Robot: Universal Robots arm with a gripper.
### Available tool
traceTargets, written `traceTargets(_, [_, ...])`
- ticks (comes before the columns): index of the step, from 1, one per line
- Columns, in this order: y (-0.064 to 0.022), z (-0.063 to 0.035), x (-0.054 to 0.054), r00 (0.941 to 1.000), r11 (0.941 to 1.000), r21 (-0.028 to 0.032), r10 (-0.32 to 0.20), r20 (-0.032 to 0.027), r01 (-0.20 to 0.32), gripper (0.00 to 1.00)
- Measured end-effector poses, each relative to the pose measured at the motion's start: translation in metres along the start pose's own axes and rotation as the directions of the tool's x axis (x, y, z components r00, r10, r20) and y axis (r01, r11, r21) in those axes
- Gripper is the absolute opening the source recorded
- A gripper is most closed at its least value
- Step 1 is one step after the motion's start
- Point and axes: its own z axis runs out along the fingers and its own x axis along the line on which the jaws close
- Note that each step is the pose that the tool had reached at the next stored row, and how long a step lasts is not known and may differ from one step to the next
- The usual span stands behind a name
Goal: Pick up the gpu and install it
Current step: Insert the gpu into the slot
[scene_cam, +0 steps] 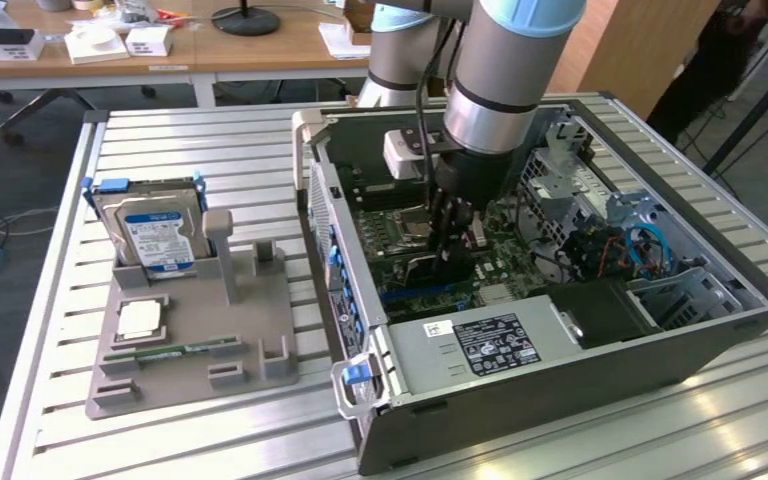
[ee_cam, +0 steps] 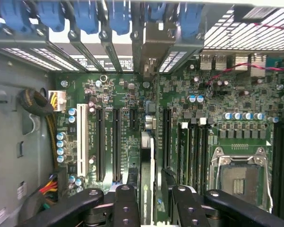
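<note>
Claw [ee_cam: 149,185] in wrist view: jaws parted, one each side of gpu [ee_cam: 147,151], no firm clamp seen. Card edge-on between them, upright on motherboard [ee_cam: 118,99], long empty slots just beside on both sides. Exterior view: arm [scene_cam: 491,90] vertical, reaching down inside lidless computer case [scene_cam: 584,390] near its middle. Case walls all round, power supply [scene_cam: 484,350] near. Tight room.

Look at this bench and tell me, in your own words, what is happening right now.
A robot arm's gripper reaches down into the open dark grey computer case. The thin black GPU card stands edge-on over the green motherboard directly below it, among the expansion slots. On the grey parts tray beside the case, the blue-labelled silver hard drive stands in its holder.
</note>
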Motion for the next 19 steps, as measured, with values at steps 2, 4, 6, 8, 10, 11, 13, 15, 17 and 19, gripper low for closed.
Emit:
traceTargets(2, [0.0001, -0.0071, 0.000, 1.0000, 1.0000, 0.0000, 0.000, 0.0001, 0.000, 0.34])
traceTargets(4, [0.0003, -0.0142, 0.000, 1.0000, 1.0000, 0.0000, 0.000, 0.0000, 0.000, 0.34])
traceTargets(6, [0.0004, -0.0218, 0.000, 1.0000, 1.0000, 0.0000, 0.000, 0.0001, 0.000, 0.34])
traceTargets(8, [0.0005, -0.0291, -0.001, 1.0000, 1.0000, 0.0001, 0.000, 0.0001, 0.000, 0.34])
traceTargets(10, [0.0007, -0.0363, -0.001, 1.0000, 1.0000, 0.0000, 0.000, 0.0000, 0.000, 0.34])
traceTargets(11, [0.0008, -0.0401, -0.001, 1.0000, 1.0000, 0.0000, 0.000, -0.0001, 0.000, 0.34])
traceTargets(13, [0.0008, -0.0470, -0.001, 1.0000, 1.0000, 0.0000, 0.000, -0.0003, 0.000, 0.34])
traceTargets(15, [0.0010, -0.0543, -0.001, 1.0000, 1.0000, 0.0000, 0.000, -0.0006, 0.000, 0.34])
traceTargets(17, [0.0011, -0.0615, -0.001, 1.0000, 1.0000, 0.0000, 0.000, -0.0010, 0.000, 0.34])
traceTargets(19, [0.0012, -0.0674, -0.002, 1.0000, 1.0000, 0.0000, 0.000, -0.0016, 0.000, 0.34])
